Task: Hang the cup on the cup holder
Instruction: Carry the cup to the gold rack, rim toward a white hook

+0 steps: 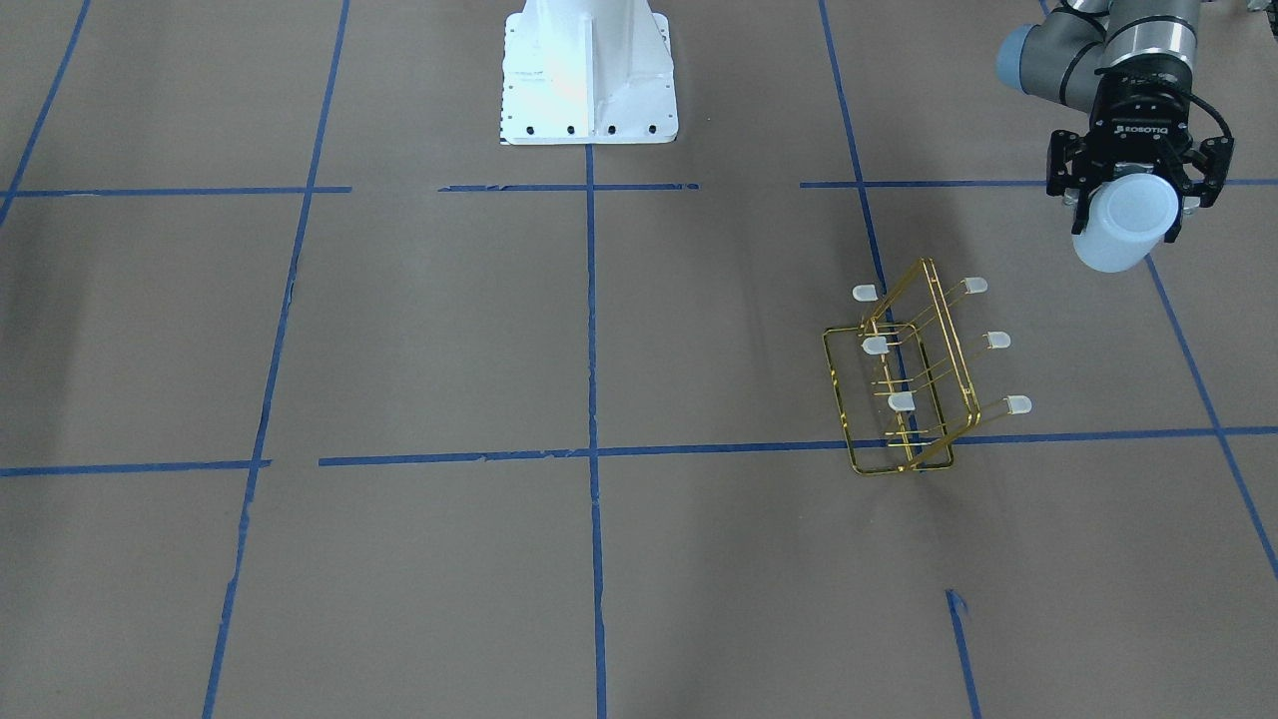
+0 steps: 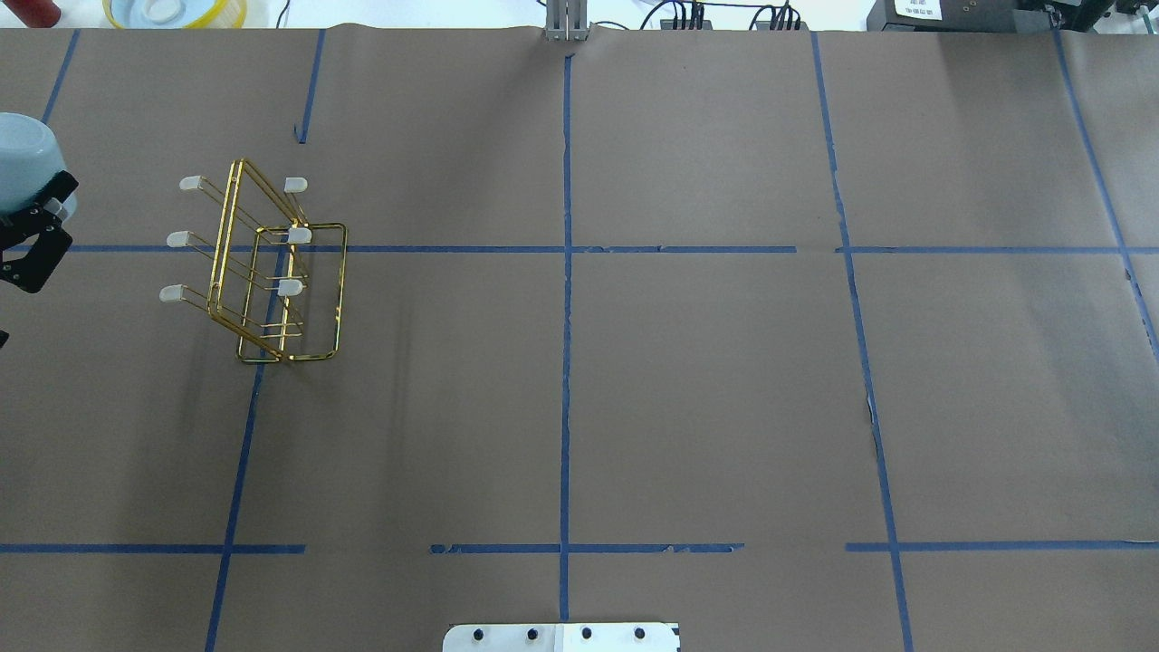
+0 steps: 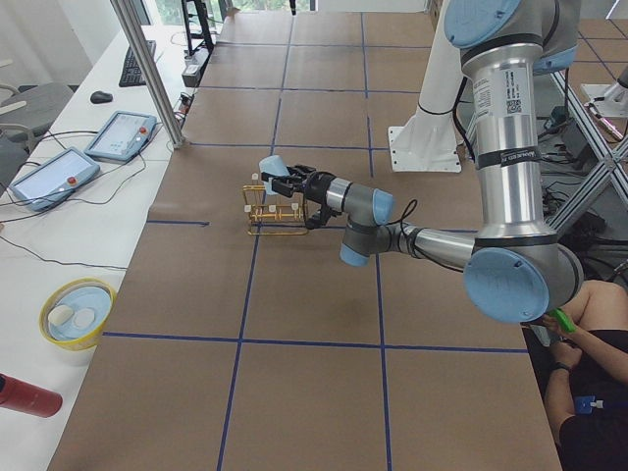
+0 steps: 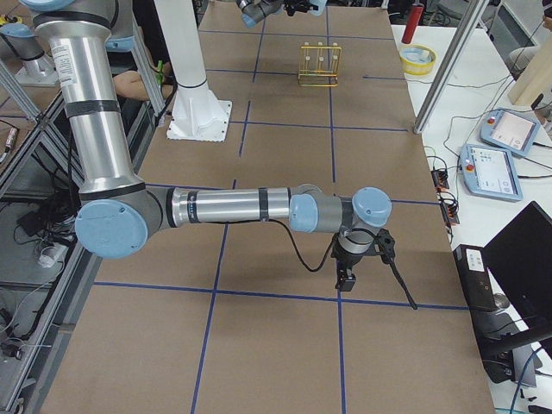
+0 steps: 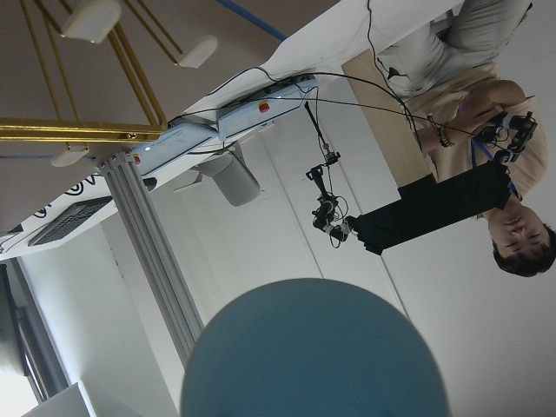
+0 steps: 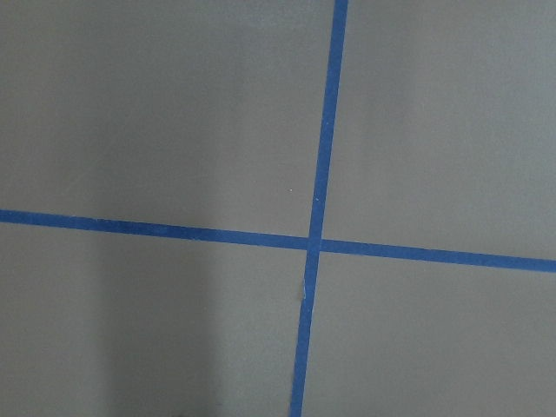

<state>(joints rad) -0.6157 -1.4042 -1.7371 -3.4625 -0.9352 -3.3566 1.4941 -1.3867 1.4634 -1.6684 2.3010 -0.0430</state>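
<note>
My left gripper [image 1: 1136, 190] is shut on the pale blue-white cup [image 1: 1126, 222] and holds it on its side, in the air above the table. The cup also shows at the left edge of the overhead view [image 2: 23, 163] and fills the bottom of the left wrist view [image 5: 317, 347]. The gold wire cup holder [image 1: 889, 469] stands on the table a short way from the cup, apart from it, with all its white-capped prongs bare [image 2: 345, 290]. My right gripper [image 4: 362, 259] hangs low over the table at the far end; it is open.
The white robot base [image 1: 589, 70] stands at the table's middle edge. A yellow bowl [image 3: 77, 312], a red bottle [image 3: 25, 395] and teach pendants [image 3: 123, 134] lie on the side bench beyond a metal post [image 3: 147, 69]. An operator sits at the right of the exterior left view [image 3: 589, 392].
</note>
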